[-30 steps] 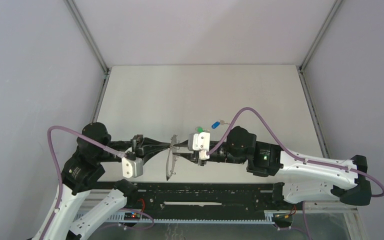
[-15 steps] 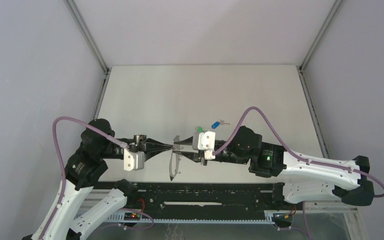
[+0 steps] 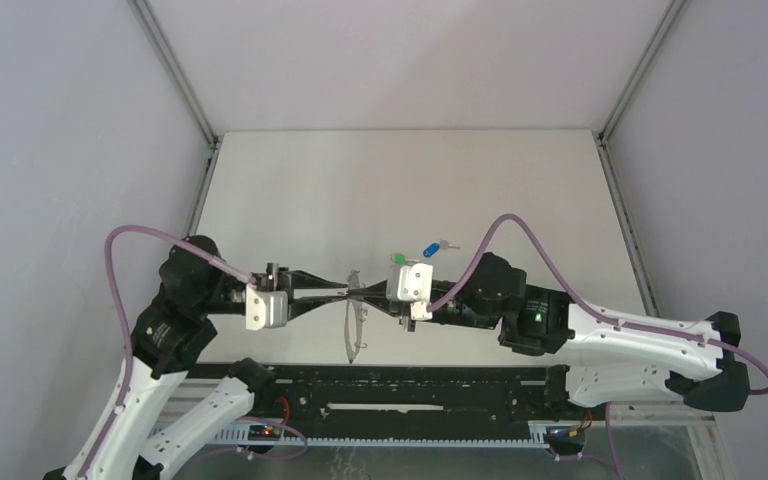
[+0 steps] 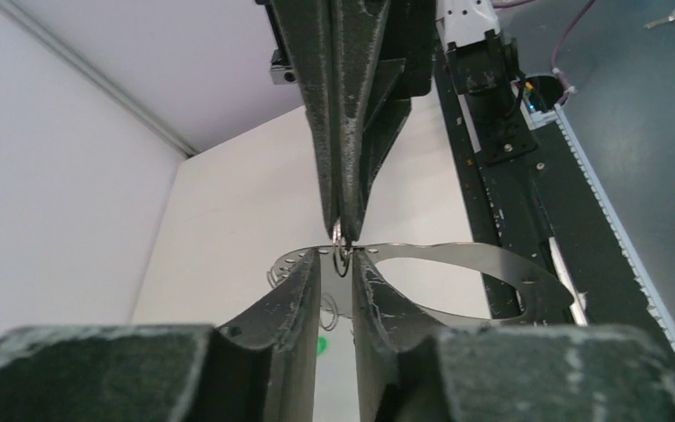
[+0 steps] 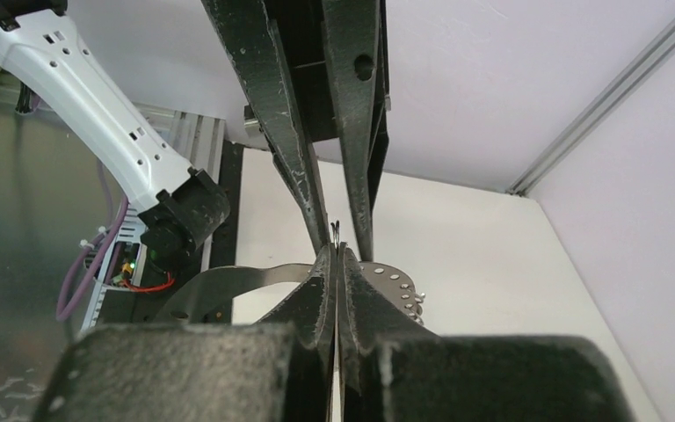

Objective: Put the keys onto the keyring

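The keyring (image 3: 352, 328), a wide grey metal band with small wire loops on its rim, hangs on edge above the table between both arms. My right gripper (image 5: 336, 251) is shut on a thin wire loop at the top of the keyring (image 5: 228, 280). My left gripper (image 4: 336, 253) meets it head-on, its fingers (image 4: 303, 281) a little apart on either side of that same loop, against the band (image 4: 466, 257). The green-headed key (image 3: 398, 259) and the blue-headed key (image 3: 430, 250) lie on the table just behind the right gripper (image 3: 362, 296).
A black rail (image 3: 410, 385) with wiring runs along the table's near edge under both arms. Grey walls with aluminium posts (image 3: 178, 70) close in the white table (image 3: 410, 180) on the left, right and back.
My right gripper has closed on the wire loop. The left gripper's jaws have parted slightly. The keyring has shifted a little to the right and hangs more upright.
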